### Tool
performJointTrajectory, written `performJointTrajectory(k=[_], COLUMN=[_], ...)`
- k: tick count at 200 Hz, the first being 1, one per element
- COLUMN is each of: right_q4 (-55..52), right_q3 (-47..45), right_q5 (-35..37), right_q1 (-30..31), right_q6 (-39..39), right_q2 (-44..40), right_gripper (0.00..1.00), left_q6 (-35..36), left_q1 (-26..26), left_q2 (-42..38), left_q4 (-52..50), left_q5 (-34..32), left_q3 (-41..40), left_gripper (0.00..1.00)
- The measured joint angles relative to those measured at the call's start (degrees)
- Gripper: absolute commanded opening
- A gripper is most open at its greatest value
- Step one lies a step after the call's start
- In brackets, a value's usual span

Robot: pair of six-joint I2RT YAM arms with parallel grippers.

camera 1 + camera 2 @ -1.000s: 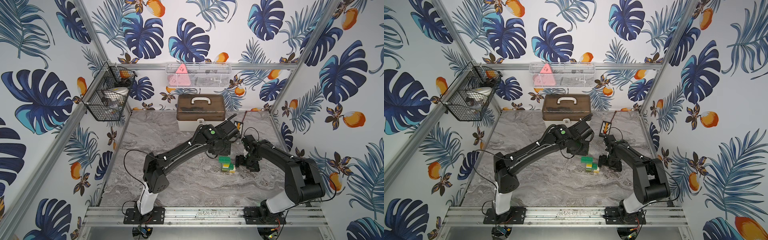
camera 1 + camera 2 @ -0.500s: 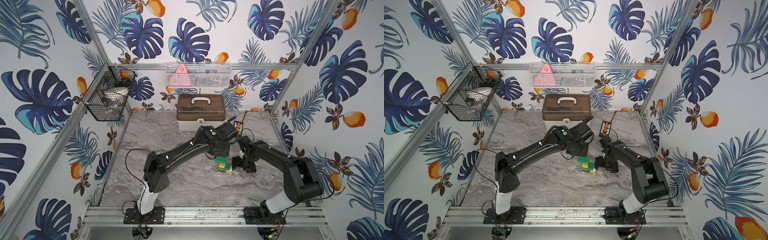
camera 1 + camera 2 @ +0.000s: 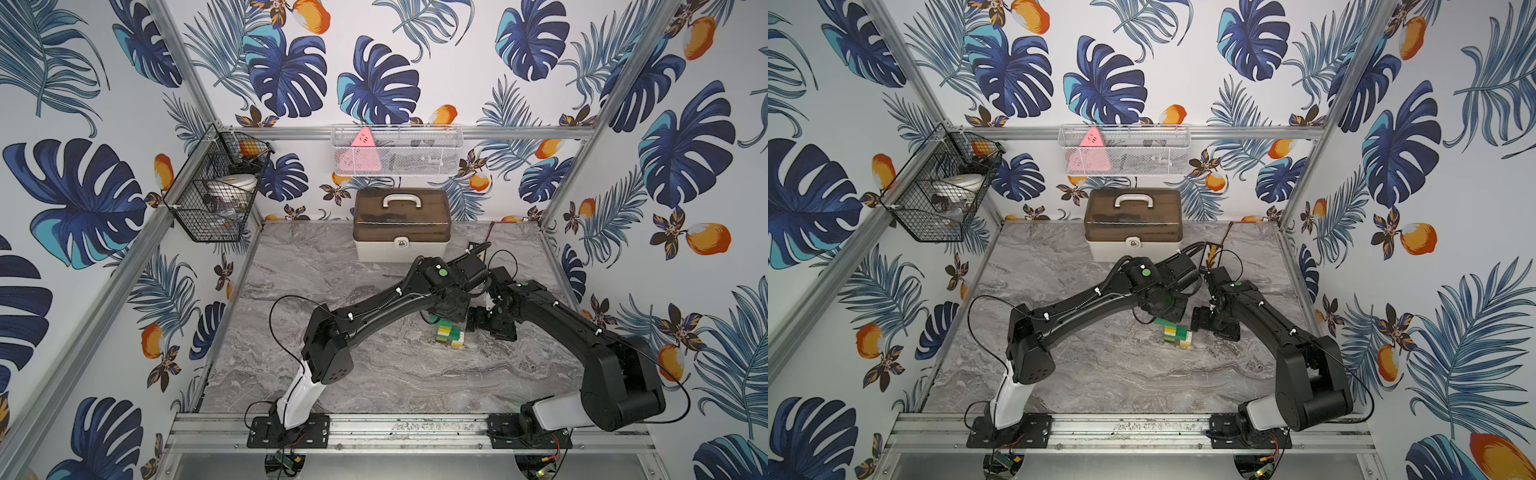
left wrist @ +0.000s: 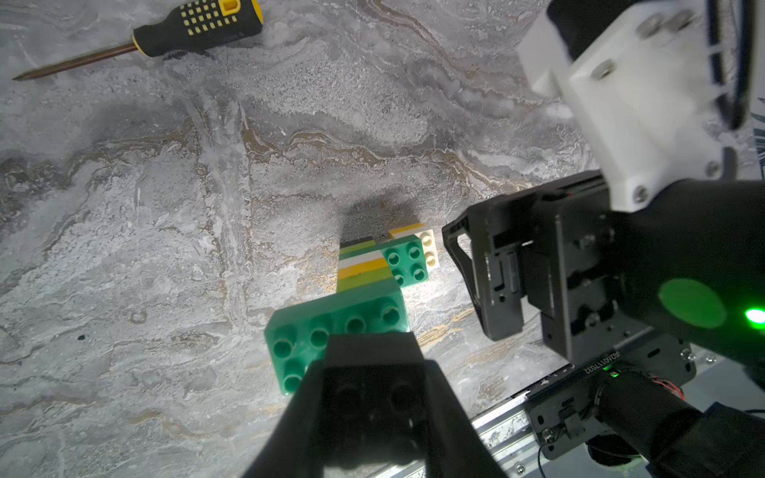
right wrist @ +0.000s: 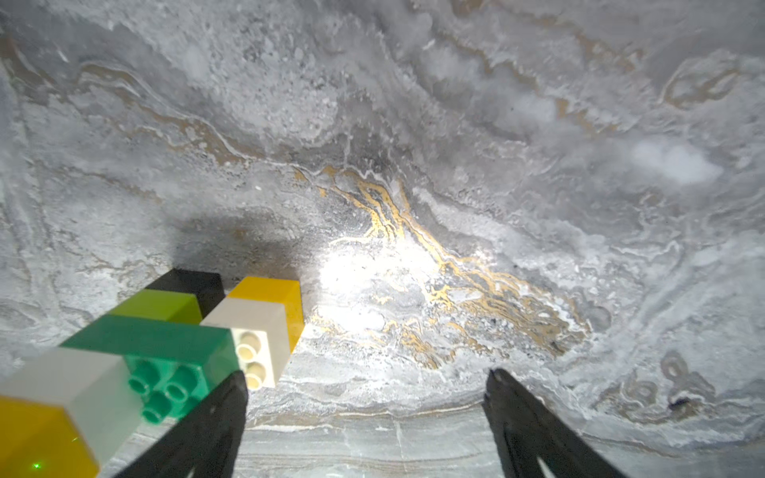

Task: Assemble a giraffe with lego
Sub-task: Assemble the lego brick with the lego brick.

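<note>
The giraffe stands on the marble table, a striped column topped by a long green brick. My left gripper comes down from above and is shut on a black lego brick that sits on that long green brick. In both top views the left wrist hides these jaws. My right gripper is open and low beside the giraffe's lower bricks. One of its fingers is next to the white brick, and nothing lies between the fingers.
A black-and-yellow screwdriver lies on the table beyond the giraffe. A brown-lidded toolbox stands at the back. A black wire basket and a white mesh shelf hang on the walls. The right arm's wrist is close to the giraffe.
My right gripper has moved closer to the giraffe and its jaws have widened a little. The left gripper has come down a little and the giraffe has shifted slightly to the left.
</note>
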Motion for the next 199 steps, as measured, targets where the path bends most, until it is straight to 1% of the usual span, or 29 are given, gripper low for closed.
performJointTrajectory(k=[16, 66, 154, 199], right_q4=[-0.17, -0.42, -0.5, -0.5], right_q3=[0.04, 0.35, 1.18, 1.18], right_q5=[-0.02, -0.26, -0.24, -0.24], right_q1=[-0.31, -1.92, -2.19, -2.21], right_q6=[0.37, 0.81, 0.81, 0.83], right_q2=[-1.16, -2.89, -3.56, -4.0], right_gripper=[0.93, 0.93, 0.91, 0.91], left_q6=[0.02, -0.07, -3.43, -5.55], left_q1=[-0.48, -1.09, -1.18, -1.18], left_q2=[1.16, 3.19, 4.13, 4.33], left_q4=[-0.5, -1.9, -3.04, -1.36], left_q5=[-0.44, -0.63, -2.4, -3.63], left_q3=[1.79, 3.58, 3.91, 3.21], left_gripper=[0.04, 0.04, 0.04, 0.04])
